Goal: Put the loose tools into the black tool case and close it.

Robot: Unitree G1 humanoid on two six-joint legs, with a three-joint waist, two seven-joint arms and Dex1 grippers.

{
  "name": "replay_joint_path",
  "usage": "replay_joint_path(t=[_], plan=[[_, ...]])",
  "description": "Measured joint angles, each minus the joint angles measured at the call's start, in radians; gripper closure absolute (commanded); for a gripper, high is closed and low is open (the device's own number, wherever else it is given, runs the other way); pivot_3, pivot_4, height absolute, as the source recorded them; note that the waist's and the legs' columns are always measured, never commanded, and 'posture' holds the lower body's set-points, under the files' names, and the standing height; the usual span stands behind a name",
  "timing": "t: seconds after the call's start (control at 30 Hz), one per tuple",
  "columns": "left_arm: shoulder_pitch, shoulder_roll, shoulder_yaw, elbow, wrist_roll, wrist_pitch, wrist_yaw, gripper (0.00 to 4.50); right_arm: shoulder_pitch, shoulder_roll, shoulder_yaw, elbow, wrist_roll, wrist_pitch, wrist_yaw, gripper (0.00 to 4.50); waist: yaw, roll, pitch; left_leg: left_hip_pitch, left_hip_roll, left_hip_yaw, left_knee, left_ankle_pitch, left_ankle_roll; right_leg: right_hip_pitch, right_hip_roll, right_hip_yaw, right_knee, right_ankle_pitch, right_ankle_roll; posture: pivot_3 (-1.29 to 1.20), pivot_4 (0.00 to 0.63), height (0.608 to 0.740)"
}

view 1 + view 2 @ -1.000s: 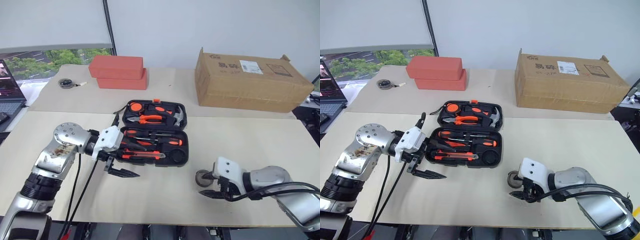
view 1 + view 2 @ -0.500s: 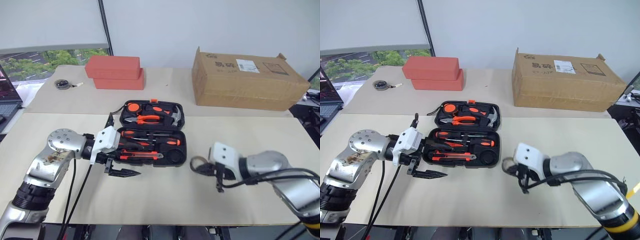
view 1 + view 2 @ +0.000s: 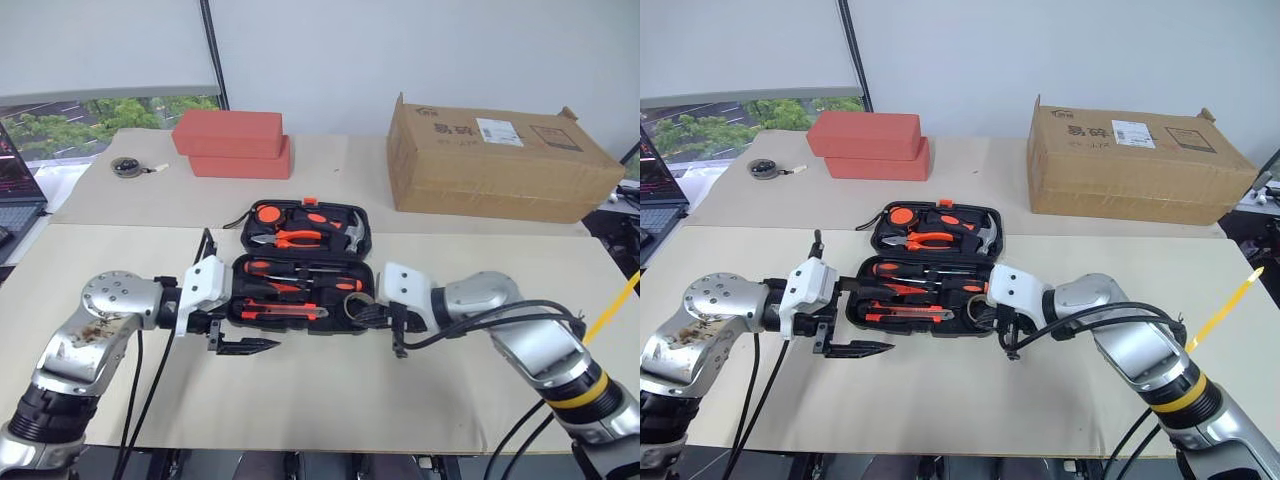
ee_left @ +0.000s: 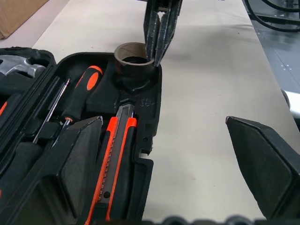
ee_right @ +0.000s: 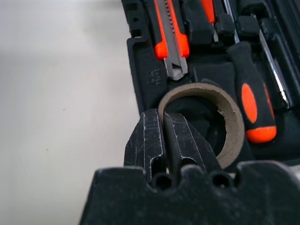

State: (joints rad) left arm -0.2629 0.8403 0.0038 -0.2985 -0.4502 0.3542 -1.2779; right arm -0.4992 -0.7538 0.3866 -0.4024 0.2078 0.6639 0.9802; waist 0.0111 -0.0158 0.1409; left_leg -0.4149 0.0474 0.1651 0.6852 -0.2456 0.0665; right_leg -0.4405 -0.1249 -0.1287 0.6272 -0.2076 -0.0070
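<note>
The black tool case [image 3: 372, 250] lies open in the middle of the table. Two screwdrivers [image 4: 79, 98] and the utility knife [image 3: 285, 311] lie in its near half. My right gripper [image 3: 378, 318] is shut on the wall of the small grey tape roll [image 4: 133, 55], one finger inside the ring and one outside. It holds the roll at the round recess in the case's near right corner; I cannot tell whether the roll rests in it. At the case's near left corner my left gripper [image 3: 238, 295] stands open and empty, pointing across the case.
Orange-handled pliers and a hammer [image 3: 305, 228] sit in the case's far half. Two red boxes [image 3: 235, 143] and a small round tape measure [image 3: 128, 166] lie at the back left. A cardboard box [image 3: 500, 160] stands at the back right, and a laptop [image 3: 15, 200] at the left edge.
My right gripper shut on the tape roll on the table at the right, lifted it and carried it left to the case's near right corner. The left gripper stayed open and almost still.
</note>
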Motion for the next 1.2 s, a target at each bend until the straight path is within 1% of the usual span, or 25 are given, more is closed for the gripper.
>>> replay_joint_path(t=[0.1, 0.17, 0.23, 0.3, 0.33, 0.4, 0.5, 0.53, 0.57, 0.67, 0.73, 0.87, 1.0, 1.07, 1.17, 1.2], plan=[[0.007, 0.001, 0.001, 0.000, -0.001, -0.001, 0.003, 0.00, -0.002, 0.019, 0.003, 0.006, -0.008, -0.008, 0.000, 4.40, 0.001, 0.000, 0.000, 0.000, 0.000, 0.000, 0.000, 0.000, -0.001, 0.000, 0.000, 0.000, 0.000, 0.000, 0.000, 0.00, 0.150, 0.712], [0.007, 0.001, 0.001, 0.000, -0.001, -0.002, 0.003, 0.00, -0.005, 0.035, 0.004, 0.006, -0.009, -0.009, 0.001, 3.77, 0.000, 0.000, 0.000, 0.000, 0.000, 0.000, 0.000, 0.000, -0.001, 0.000, 0.000, 0.000, 0.000, 0.000, 0.000, 0.00, 0.150, 0.712], [0.007, 0.003, 0.001, 0.000, -0.001, -0.003, 0.003, 0.00, -0.007, 0.040, 0.005, 0.005, -0.009, -0.009, 0.002, 3.34, 0.001, 0.000, 0.000, 0.000, 0.000, 0.000, 0.000, 0.000, -0.001, 0.000, 0.000, 0.000, 0.001, 0.000, 0.000, 0.00, 0.150, 0.712], [0.007, 0.006, 0.001, 0.003, 0.001, -0.007, 0.002, 0.00, -0.007, 0.040, 0.007, 0.005, -0.009, -0.009, 0.008, 2.53, 0.001, 0.000, 0.000, 0.000, 0.000, 0.000, 0.000, 0.000, -0.001, 0.000, 0.000, 0.000, 0.000, 0.000, 0.000, 0.00, 0.150, 0.712], [0.007, 0.007, 0.001, 0.004, 0.002, -0.008, 0.002, 0.00, -0.007, 0.039, 0.007, 0.004, -0.008, -0.008, 0.013, 2.26, 0.001, 0.000, 0.000, 0.000, 0.000, 0.000, 0.000, 0.000, -0.001, 0.000, 0.000, 0.000, 0.000, 0.000, 0.000, 0.00, 0.150, 0.712], [0.007, 0.007, 0.001, 0.007, 0.002, -0.009, 0.002, 0.00, -0.006, 0.033, 0.008, 0.000, -0.008, -0.006, 0.021, 1.47, 0.000, 0.000, 0.000, 0.000, 0.000, 0.000, 0.000, 0.000, -0.001, 0.000, 0.000, 0.000, 0.000, 0.000, 0.000, 0.00, 0.150, 0.712], [0.007, 0.007, 0.001, 0.017, 0.007, -0.014, 0.003, 0.00, -0.004, 0.023, 0.008, -0.002, -0.008, -0.006, 0.022, 0.46, 0.000, 0.000, 0.000, 0.000, 0.000, 0.000, 0.000, 0.000, -0.001, 0.000, 0.000, 0.000, 0.000, 0.000, 0.000, 0.00, 0.150, 0.712], [0.007, 0.007, 0.001, 0.024, 0.009, -0.017, 0.003, 0.00, -0.003, 0.021, 0.007, -0.002, -0.008, -0.006, 0.022, 0.20, 0.000, 0.000, 0.000, 0.000, 0.000, 0.000, 0.000, 0.000, -0.001, 0.000, 0.000, 0.000, 0.000, 0.000, 0.000, 0.00, 0.150, 0.712], [0.007, 0.007, 0.001, 0.032, 0.011, -0.022, 0.004, 0.00, -0.002, 0.018, 0.006, -0.002, -0.008, -0.006, 0.022, 0.08, 0.000, 0.000, 0.000, 0.000, 0.000, 0.000, 0.000, 0.000, -0.001, 0.000, 0.000, 0.000, 0.000, 0.000, 0.000, 0.00, 0.150, 0.712], [0.007, 0.007, 0.001, 0.050, 0.017, -0.030, 0.009, 0.00, -0.002, 0.017, -0.008, -0.002, -0.007, -0.006, 0.019, 0.08, 0.000, 0.000, 0.000, 0.000, 0.000, 0.000, 0.000, 0.000, -0.001, 0.000, 0.000, 0.000, 0.000, 0.000, 0.000, 0.00, 0.150, 0.712], [0.007, 0.007, 0.001, 0.067, 0.019, -0.040, 0.010, 0.00, -0.007, 0.055, -0.029, 0.006, 0.007, -0.006, 0.002, 0.08, 0.000, 0.000, 0.000, 0.000, 0.000, 0.000, 0.000, 0.000, -0.001, 0.000, 0.000, 0.000, 0.001, 0.000, 0.000, 0.00, 0.150, 0.712], [-0.001, 0.007, 0.001, 0.078, 0.019, -0.052, 0.010, 0.00, -0.049, 0.172, -0.060, 0.019, 0.044, -0.006, -0.042, 1.08, -0.004, 0.000, 0.000, 0.000, 0.001, 0.000, 0.000, 0.001, -0.002, -0.001, 0.002, 0.000, 0.002, 0.000, -0.001, 0.00, 0.150, 0.712], [-0.002, 0.007, 0.000, 0.079, 0.019, -0.053, 0.011, 0.00, -0.053, 0.192, -0.033, 0.057, 0.023, -0.023, -0.048, 2.50, 0.000, 0.000, 0.000, 0.000, 0.001, 0.000, 0.000, 0.001, -0.002, 0.000, 0.002, 0.000, 0.001, 0.000, -0.001, 0.00, 0.150, 0.712], [-0.002, 0.007, 0.000, 0.079, 0.019, -0.053, 0.012, 0.00, -0.053, 0.206, -0.004, 0.084, 0.000, -0.036, -0.052, 3.15, -0.001, 0.000, 0.000, 0.000, 0.001, 0.001, 0.000, 0.001, -0.002, 0.000, 0.002, 0.001, 0.001, 0.000, -0.001, 0.00, 0.150, 0.712], [-0.002, 0.007, 0.000, 0.079, 0.019, -0.053, 0.013, 0.00, -0.056, 0.210, 0.035, 0.123, -0.042, -0.061, -0.053, 4.24, -0.003, 0.000, 0.000, 0.000, 0.001, 0.001, 0.000, 0.001, -0.002, -0.001, 0.002, 0.001, 0.001, 0.000, -0.001, 0.00, 0.150, 0.712], [-0.001, 0.007, 0.000, 0.079, 0.019, -0.053, 0.013, 0.00, -0.056, 0.202, 0.047, 0.136, -0.060, -0.067, -0.051, 4.47, -0.002, 0.000, 0.000, 0.000, 0.001, 0.001, 0.000, 0.001, -0.002, -0.001, 0.002, 0.001, 0.001, 0.000, -0.001, 0.00, 0.150, 0.712]])
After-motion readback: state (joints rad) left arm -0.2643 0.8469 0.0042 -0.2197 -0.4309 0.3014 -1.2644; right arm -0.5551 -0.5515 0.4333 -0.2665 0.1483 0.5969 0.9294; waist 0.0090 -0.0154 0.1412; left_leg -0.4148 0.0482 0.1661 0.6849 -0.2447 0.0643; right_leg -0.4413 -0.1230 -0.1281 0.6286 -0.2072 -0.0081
